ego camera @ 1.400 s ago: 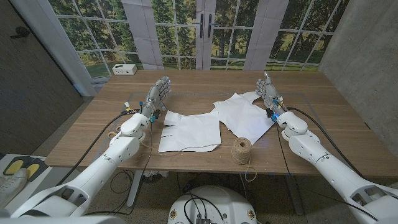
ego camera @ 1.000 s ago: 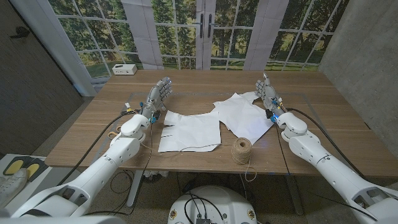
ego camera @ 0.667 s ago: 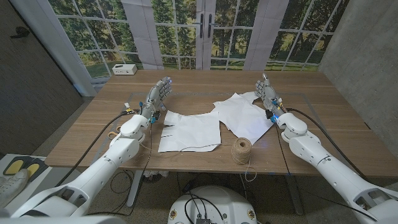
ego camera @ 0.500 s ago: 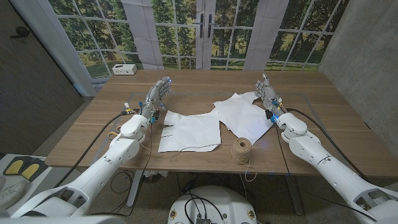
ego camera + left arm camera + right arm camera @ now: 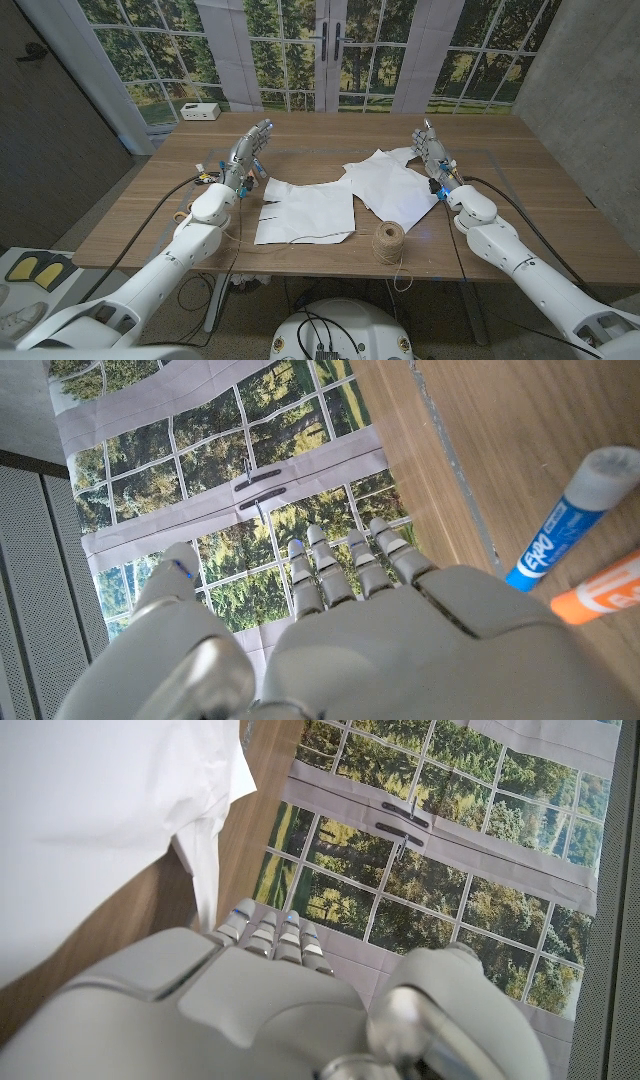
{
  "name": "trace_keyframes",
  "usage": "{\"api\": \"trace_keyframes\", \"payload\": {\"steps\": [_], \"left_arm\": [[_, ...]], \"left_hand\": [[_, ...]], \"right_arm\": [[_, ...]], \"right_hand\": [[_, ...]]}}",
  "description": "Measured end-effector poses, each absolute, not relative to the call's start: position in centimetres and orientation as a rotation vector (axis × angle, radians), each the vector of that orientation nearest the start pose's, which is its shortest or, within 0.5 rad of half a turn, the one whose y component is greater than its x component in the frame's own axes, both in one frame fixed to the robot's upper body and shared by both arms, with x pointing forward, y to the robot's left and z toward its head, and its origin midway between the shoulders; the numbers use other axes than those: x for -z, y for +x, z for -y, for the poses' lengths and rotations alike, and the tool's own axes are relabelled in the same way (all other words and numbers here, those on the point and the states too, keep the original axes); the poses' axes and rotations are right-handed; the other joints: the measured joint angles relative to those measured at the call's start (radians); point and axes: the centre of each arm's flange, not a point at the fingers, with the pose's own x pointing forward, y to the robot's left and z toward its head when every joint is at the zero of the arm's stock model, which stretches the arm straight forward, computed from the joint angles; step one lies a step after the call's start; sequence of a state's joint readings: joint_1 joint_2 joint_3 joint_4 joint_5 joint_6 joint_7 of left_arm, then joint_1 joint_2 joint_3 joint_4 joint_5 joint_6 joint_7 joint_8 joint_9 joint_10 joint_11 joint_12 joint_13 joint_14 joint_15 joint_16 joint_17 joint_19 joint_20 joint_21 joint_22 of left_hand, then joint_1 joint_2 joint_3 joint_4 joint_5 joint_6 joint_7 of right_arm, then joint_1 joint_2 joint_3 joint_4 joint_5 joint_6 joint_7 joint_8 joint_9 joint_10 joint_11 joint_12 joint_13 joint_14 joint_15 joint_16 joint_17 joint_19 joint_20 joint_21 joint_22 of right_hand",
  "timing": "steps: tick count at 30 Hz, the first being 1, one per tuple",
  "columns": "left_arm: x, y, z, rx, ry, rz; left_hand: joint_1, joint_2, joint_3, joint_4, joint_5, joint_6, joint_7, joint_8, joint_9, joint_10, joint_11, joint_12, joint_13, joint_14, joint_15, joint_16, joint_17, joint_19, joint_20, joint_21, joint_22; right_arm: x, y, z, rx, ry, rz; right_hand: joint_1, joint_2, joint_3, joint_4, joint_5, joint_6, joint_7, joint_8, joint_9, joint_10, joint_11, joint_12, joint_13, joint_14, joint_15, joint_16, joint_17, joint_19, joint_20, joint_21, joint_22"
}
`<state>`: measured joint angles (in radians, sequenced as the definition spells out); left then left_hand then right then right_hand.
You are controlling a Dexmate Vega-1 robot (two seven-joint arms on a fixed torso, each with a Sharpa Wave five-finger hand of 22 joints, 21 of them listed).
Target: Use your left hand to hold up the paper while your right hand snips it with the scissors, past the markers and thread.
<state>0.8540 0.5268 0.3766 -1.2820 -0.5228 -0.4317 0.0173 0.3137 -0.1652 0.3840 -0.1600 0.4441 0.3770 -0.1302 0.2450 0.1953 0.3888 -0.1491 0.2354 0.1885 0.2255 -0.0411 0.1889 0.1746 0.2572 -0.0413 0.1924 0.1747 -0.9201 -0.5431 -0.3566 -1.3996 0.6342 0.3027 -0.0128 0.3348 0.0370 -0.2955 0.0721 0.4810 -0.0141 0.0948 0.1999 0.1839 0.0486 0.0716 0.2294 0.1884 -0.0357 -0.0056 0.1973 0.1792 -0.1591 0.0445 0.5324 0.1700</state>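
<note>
**Both hands empty, paper on the table – reach not begun**

Left hand (image 5: 248, 156) raised over the table's left side, fingers apart, holding nothing. Right hand (image 5: 429, 148) likewise raised on the right, fingers straight and apart, empty.

Paper: two white sheets mid-table. Nearer sheet (image 5: 305, 212) lies just right of the left hand; farther sheet (image 5: 388, 185) overlaps toward the right hand, one corner curling up at the far edge. Spool of thread (image 5: 388, 241) stands at the near edge, touching the sheets' front margin, a loose strand trailing across the nearer sheet. Markers: a blue one (image 5: 565, 521) and an orange one (image 5: 598, 590) lie side by side on the wood close to the left hand. Scissors – cannot pick them out in any view; a small dark mark at the nearer sheet's left edge is too small to tell.

Judgement on the step: the left hand likely goes first, to the nearer sheet's left edge. Come in low over the markers without nudging them, pinch an edge, not the middle, and lift clear of the strand so the spool is not dragged. Right hand must locate the scissors before anything else
</note>
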Motion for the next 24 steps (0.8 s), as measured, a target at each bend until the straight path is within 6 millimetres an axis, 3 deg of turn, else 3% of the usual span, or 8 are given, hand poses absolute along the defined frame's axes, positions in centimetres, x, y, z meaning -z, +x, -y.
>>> {"api": "trace_keyframes", "payload": {"steps": [14, 16, 24], "left_arm": [[1.7, 61.9, -30.2, 0.134, 0.189, 0.767], [1.3, 61.0, -30.0, 0.116, 0.281, 0.823], [1.2, 59.5, -31.1, 0.084, 0.399, 0.87]], "left_hand": [[0.008, -0.008, -0.007, -0.001, 0.0, 0.018, -0.007, 0.0, 0.0, 0.01, 0.01, 0.0, 0.0, 0.011, 0.0, 0.0, 0.0, 0.011, 0.0, 0.004, 0.0], [0.012, -0.003, -0.007, -0.001, 0.0, 0.018, -0.007, 0.0, 0.0, 0.01, 0.01, 0.0, 0.0, 0.011, 0.0, 0.0, 0.0, 0.011, 0.0, 0.004, 0.0], [0.017, 0.001, -0.007, -0.001, 0.0, 0.01, -0.004, -0.006, 0.0, 0.016, 0.011, -0.008, 0.0, 0.011, 0.0, 0.0, 0.0, 0.011, 0.0, 0.004, 0.0]], "right_arm": [[4.2, 62.8, 29.5, -0.14, -0.017, 0.582], [3.4, 62.0, 28.5, -0.161, -0.032, 0.598], [3.4, 62.1, 27.6, -0.152, -0.051, 0.585]], "right_hand": [[0.008, -0.008, -0.001, -0.009, 0.0, 0.003, 0.004, 0.004, 0.0, 0.001, 0.006, 0.0, -0.002, -0.008, 0.008, -0.006, 0.0, -0.005, 0.013, -0.015, 0.0], [0.008, -0.008, -0.001, -0.009, 0.0, -0.003, 0.01, 0.004, 0.0, 0.0, 0.007, 0.0, -0.002, -0.011, 0.011, -0.006, 0.0, -0.005, 0.013, -0.015, 0.0], [0.008, -0.008, 0.004, -0.013, 0.0, -0.004, 0.011, 0.004, 0.0, 0.0, 0.007, 0.0, -0.002, -0.016, 0.016, -0.006, 0.0, 0.0, 0.018, -0.023, 0.0]]}}
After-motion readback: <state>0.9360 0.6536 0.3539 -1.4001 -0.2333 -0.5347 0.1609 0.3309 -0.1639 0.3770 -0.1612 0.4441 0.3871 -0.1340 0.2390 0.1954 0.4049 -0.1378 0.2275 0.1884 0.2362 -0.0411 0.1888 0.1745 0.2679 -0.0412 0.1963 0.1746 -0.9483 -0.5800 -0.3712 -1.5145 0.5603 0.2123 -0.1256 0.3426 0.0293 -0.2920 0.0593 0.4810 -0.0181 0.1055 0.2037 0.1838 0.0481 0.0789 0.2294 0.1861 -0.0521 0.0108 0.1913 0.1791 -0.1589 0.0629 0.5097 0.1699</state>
